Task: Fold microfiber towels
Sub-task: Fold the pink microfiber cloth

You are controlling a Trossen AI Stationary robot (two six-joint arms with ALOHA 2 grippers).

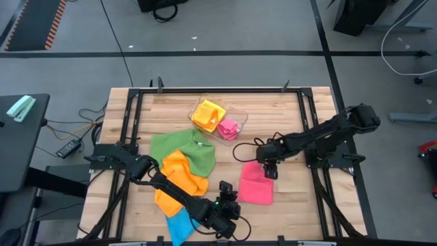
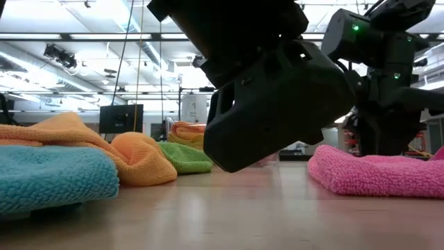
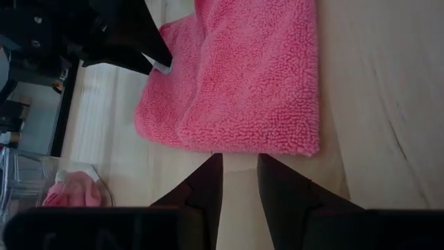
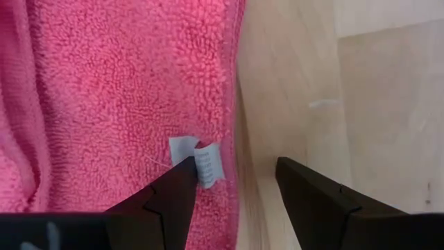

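A folded pink towel [image 1: 256,186] lies flat on the wooden table, right of the middle. My right gripper [image 1: 270,171] points down over its far end, open. In the right wrist view one finger [image 4: 182,182] stands over the pink towel [image 4: 104,90] beside its white label [image 4: 208,163], and the other finger stands over bare wood. My left gripper [image 1: 237,199] is near the towel's near left side. Its fingers [image 3: 208,184] stand a little apart with nothing between them, just short of the towel's edge [image 3: 243,149]. Green [image 1: 184,150], orange [image 1: 179,179] and blue [image 1: 179,224] towels lie on the left.
A clear plastic tray [image 1: 239,115] at the far middle holds a yellow towel [image 1: 207,114] and a pink one [image 1: 229,127]. A dark frame runs along the table's left and right sides. Bare wood shows right of the pink towel and along the near edge.
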